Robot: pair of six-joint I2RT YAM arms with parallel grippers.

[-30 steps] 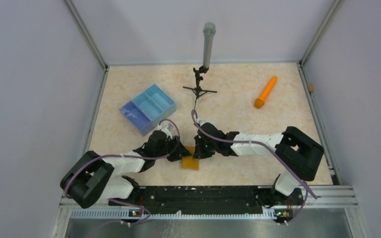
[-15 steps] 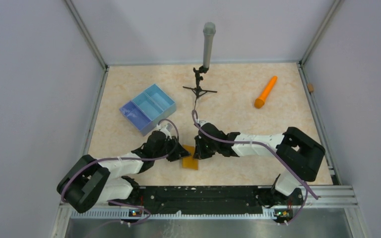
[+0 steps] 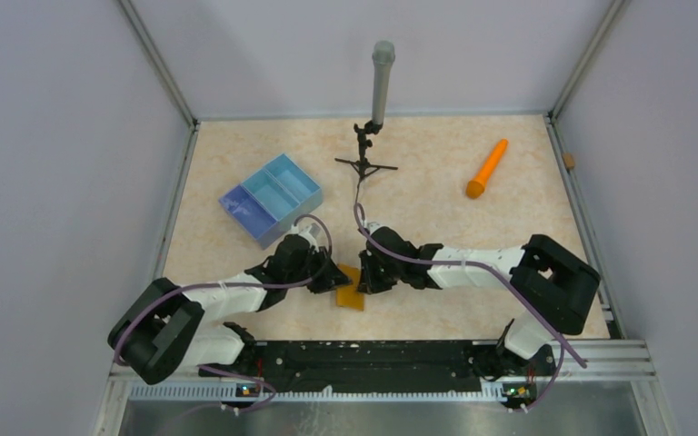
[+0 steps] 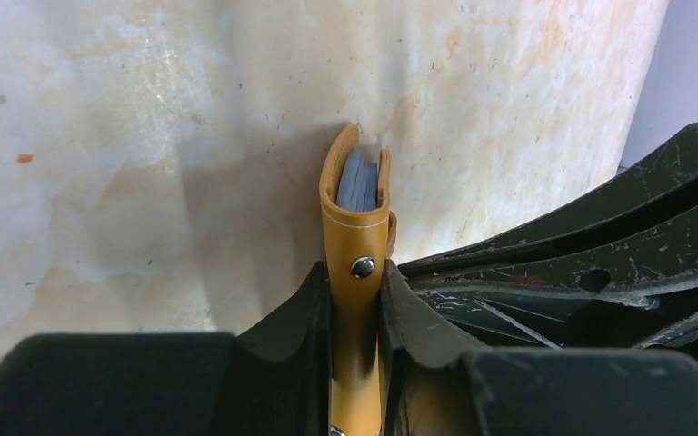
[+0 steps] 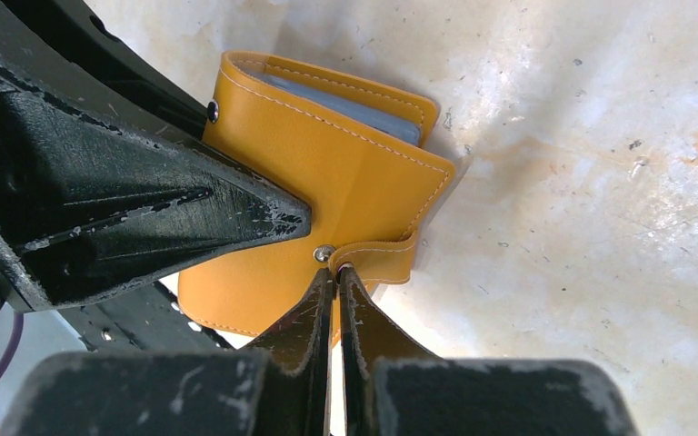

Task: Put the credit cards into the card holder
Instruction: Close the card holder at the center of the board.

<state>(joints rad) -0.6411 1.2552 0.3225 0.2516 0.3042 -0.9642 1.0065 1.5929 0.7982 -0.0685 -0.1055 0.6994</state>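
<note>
Gripping the card holder [image 4: 356, 227] across its folded body, the left gripper [image 4: 356, 272] has its jaws clamped on the two mustard-orange covers, one pad on each side, just below a metal stud. The wallet sits low over the tabletop [image 3: 436, 182] near the front edge, between the two arms, folded nearly shut with its open mouth pointing away from the left wrist. The right gripper [image 5: 334, 272] meets it from the other side, its jaws pressed together with the tips right at the snap tab [image 5: 377, 259], which curls loose and unfastened off the cover.

Greyish-blue layers [image 4: 359, 182] show inside the fold. Whether those are the credit cards or only pocket lining, the view is too tight to tell.

The holder looks light and soft, a supple leather-like skin that will bend under a pinch and likely wants to fold closed again. The present hold on the covers is probably firm enough, but it also squeezes the pockets flat. To open the mouth, the better purchase is likely one cover alone, or the tab, which is thin and floppy and could slip. The cards should be stiff, thin and slick, best taken by their long edges and fed in straight.
</note>
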